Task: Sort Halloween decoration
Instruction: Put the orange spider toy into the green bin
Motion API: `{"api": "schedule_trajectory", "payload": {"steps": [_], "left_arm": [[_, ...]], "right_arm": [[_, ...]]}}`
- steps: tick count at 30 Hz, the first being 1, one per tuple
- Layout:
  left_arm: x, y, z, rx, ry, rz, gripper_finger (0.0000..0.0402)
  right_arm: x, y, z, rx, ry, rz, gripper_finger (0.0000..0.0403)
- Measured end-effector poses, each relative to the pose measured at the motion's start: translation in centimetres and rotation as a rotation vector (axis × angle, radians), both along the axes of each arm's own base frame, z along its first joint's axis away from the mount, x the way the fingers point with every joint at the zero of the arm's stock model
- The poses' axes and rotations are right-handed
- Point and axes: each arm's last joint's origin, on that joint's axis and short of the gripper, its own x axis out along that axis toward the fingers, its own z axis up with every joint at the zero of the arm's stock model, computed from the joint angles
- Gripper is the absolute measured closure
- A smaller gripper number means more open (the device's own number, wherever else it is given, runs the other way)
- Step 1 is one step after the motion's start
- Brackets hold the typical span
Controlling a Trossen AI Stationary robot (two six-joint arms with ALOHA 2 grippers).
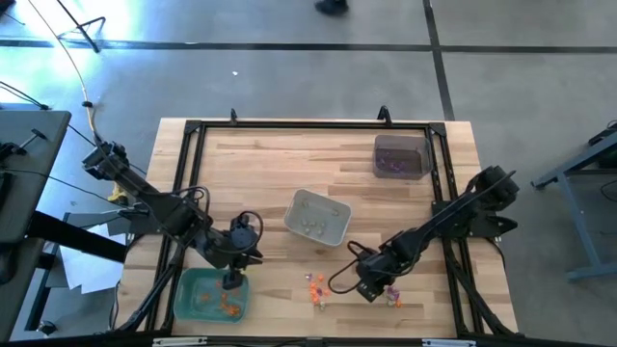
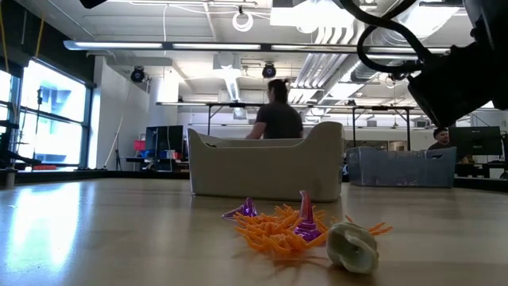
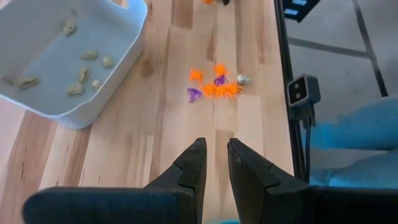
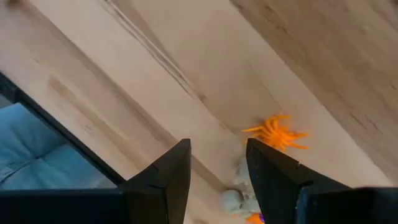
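Note:
Small Halloween trinkets lie in a pile (image 1: 316, 287) near the table's front edge: orange spiders (image 2: 278, 226), purple hats (image 2: 305, 222) and a pale skull (image 2: 353, 246). A second small cluster (image 1: 393, 297) lies to its right, with an orange spider (image 4: 277, 132) and pale pieces (image 4: 239, 194). My right gripper (image 1: 371, 284) hangs open just above the wood beside this cluster, its fingers (image 4: 168, 180) pointing steeply down with nothing between them. My left gripper (image 1: 231, 280) is open by a narrow gap (image 3: 216, 163), empty, over the far edge of the green tray (image 1: 193, 306), which holds orange trinkets.
A grey tray (image 1: 337, 231) with pale trinkets stands at the table's middle. A dark tray (image 1: 400, 145) with purple trinkets stands at the far right. A black frame (image 1: 308, 125) runs around the table, with a small camera (image 3: 303, 92) at the front edge. People show in the room behind.

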Motion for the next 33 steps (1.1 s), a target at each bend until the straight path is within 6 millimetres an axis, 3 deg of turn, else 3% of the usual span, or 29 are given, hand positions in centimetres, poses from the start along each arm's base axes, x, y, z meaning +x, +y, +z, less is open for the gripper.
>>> {"api": "schedule_trajectory", "payload": {"steps": [18,26,33], "left_arm": [[-0.4,0.3,0.2,0.049,-0.011,-0.015,0.0351],[-0.5,0.5,0.1,0.064,0.008,-0.016,0.0351],[-0.7,0.6,0.0,0.078,0.021,-0.018,0.0351]], "right_arm": [[-0.6,-1.7,0.2,-0.113,0.065,-0.019,0.0254],[-0.1,-1.3,-1.8,-0.071,0.136,0.010,0.0254],[0.1,-1.6,-2.2,-0.073,0.156,-0.004,0.0254]]}}
